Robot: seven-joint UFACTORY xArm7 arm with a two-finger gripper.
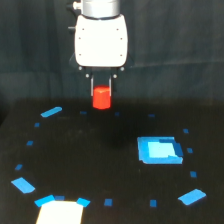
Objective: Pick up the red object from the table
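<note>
The red object (101, 100), a small red-orange upright cylinder, sits between the two dark fingers of my gripper (101, 95) near the far middle of the black table (75, 150). The fingers press against its left and right sides, so the gripper is shut on it. Its lower half sticks out below the fingertips. Whether its base touches the table or hangs just above it cannot be told from this view. The white gripper body (100, 40) rises straight above it.
A flat blue square (159, 150) lies toward the exterior view's right. A white patch (60, 212) sits at the near left edge. Blue tape strips (51, 112) (22, 185) (192, 196) and small blue marks ring the table.
</note>
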